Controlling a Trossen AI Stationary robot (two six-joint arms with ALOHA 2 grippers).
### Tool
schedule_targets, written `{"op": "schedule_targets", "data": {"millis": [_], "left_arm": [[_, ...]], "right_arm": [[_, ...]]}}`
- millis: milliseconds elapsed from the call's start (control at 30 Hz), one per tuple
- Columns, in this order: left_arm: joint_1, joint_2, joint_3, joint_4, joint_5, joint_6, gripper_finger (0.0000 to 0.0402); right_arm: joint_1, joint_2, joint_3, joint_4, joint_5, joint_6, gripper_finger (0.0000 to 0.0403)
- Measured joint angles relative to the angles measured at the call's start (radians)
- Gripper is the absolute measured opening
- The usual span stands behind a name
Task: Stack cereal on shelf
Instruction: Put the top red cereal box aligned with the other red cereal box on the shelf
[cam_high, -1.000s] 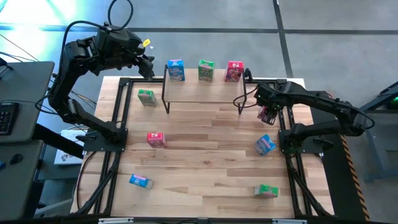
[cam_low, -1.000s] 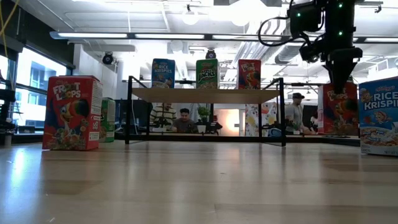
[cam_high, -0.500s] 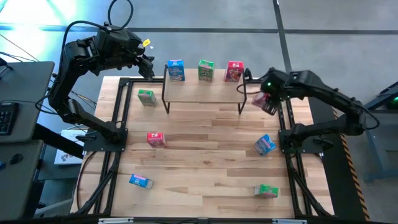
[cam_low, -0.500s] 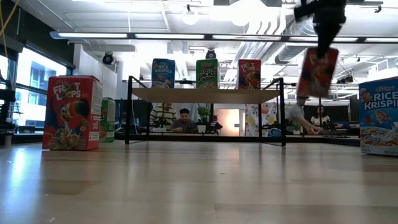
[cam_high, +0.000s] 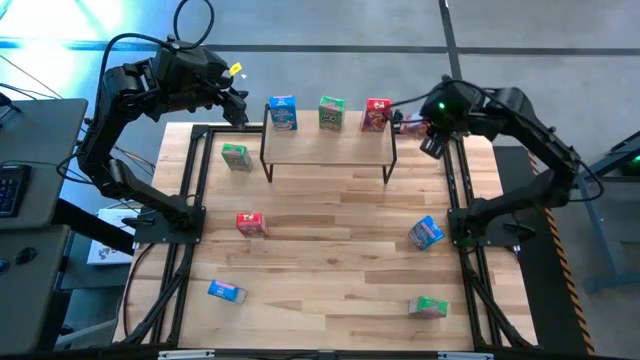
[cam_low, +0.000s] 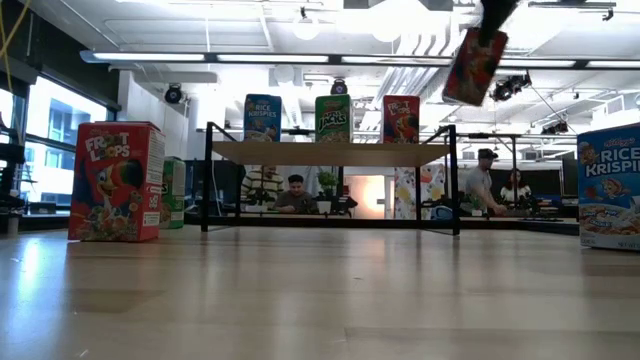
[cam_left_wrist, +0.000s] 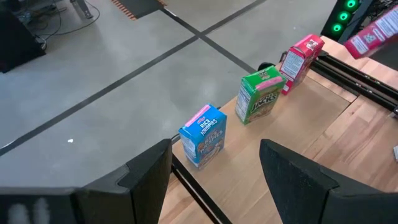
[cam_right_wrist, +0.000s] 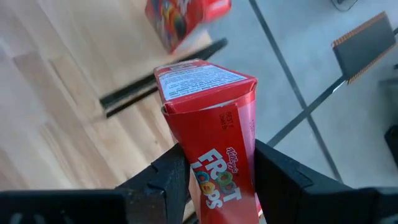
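Cereal boxes on the shelf (cam_high: 328, 148): blue box (cam_high: 283, 113), green box (cam_high: 331, 112) and red box (cam_high: 376, 114) upright in a row along its far edge, apart from each other. Right gripper (cam_high: 418, 127) holds a fourth, second red box (cam_high: 411, 124) in the air just beside the shelf's right end, fingers clamped on its sides; the low view shows it tilted, above shelf-top level. Right wrist view: Froot Loops box pinched between both fingers (cam_right_wrist: 171, 180), shelf's red box visible beyond.

Left gripper (cam_high: 240, 105) hovers off the shelf's far left corner, near the blue box, jaws spread, holding nothing; left wrist view looks down the row of three.

Rest on the table (cam_high: 330, 250):
- green box 2 (cam_high: 235, 155) left of shelf
- red box 3 (cam_high: 250, 223) left-centre
- blue box 2 (cam_high: 226, 291) near left, lying flat
- blue box 3 (cam_high: 425, 232) right side, angled
- green box 3 (cam_high: 428, 306) near right, lying flat

Low view: people (cam_low: 296, 192) in the room behind the table.
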Motion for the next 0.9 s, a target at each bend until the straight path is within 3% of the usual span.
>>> {"op": "schedule_targets", "data": {"millis": [333, 900], "left_arm": [[0.0, 0.0, 0.0, 0.0, 0.0, 0.0, 0.0234], [0.0, 0.0, 0.0, 0.0, 0.0, 0.0, 0.0234]], "right_arm": [[0.008, 0.191, 0.148, -0.019, -0.024, -0.056, 0.0149], [0.1, 0.394, 0.159, 0.098, -0.011, -0.221, 0.0149]]}}
